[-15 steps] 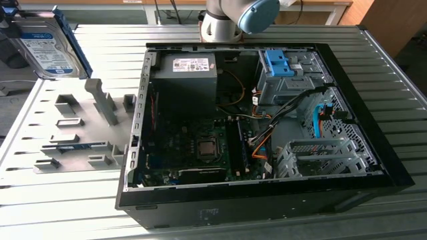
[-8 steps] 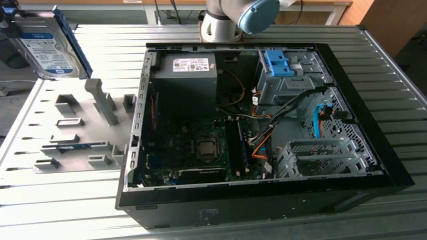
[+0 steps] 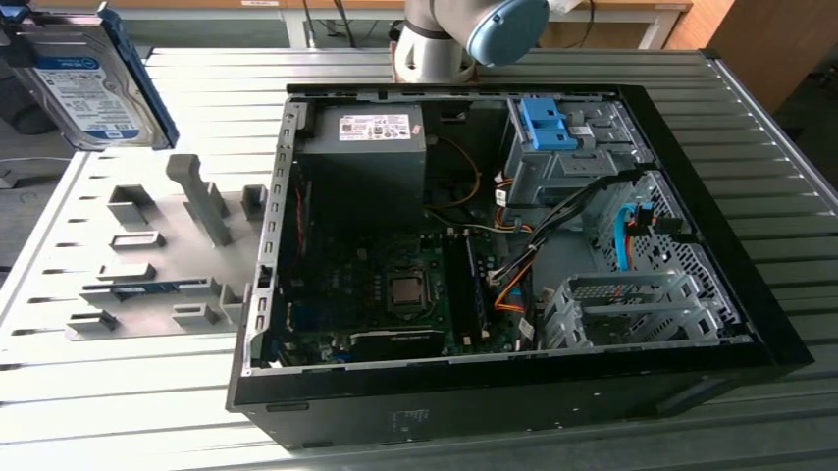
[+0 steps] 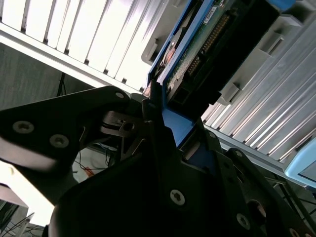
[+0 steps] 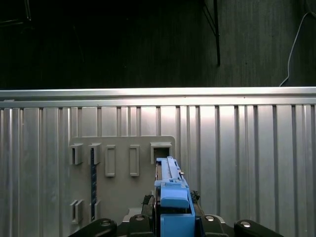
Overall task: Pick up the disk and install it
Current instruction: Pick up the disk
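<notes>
Open computer case (image 3: 524,392), grey holder plate (image 3: 171,257), ribbed metal table (image 3: 105,412)

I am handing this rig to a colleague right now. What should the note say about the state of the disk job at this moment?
Gripper: shut on the disk, clamping its blue caddy.
Disk: held in the air above the gray fixture plate, to the exterior view's left of the open computer case.
Done: pick-up; the disk is clear of the plate.
Left: installation; the disk is not yet inside the case.
</notes>
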Controlling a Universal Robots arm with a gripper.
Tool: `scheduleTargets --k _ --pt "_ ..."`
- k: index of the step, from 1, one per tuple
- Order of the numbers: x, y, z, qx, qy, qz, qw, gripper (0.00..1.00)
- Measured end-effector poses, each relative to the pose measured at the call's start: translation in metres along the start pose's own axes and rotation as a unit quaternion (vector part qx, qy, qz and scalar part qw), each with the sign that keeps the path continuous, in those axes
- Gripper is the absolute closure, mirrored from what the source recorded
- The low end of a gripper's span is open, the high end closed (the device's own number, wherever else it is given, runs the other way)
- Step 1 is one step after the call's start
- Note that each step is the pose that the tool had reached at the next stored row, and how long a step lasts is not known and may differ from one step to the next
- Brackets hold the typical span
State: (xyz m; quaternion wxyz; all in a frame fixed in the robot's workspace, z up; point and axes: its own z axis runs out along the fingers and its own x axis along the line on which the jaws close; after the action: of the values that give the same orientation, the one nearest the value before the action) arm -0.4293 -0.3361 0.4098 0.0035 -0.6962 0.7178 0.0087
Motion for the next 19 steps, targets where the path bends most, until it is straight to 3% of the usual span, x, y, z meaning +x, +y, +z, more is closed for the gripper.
scheduleTargets --k 19 --pt "-0.0001 0.0 -0.0078 0.0 0.0 0.0 1.0 0.63"
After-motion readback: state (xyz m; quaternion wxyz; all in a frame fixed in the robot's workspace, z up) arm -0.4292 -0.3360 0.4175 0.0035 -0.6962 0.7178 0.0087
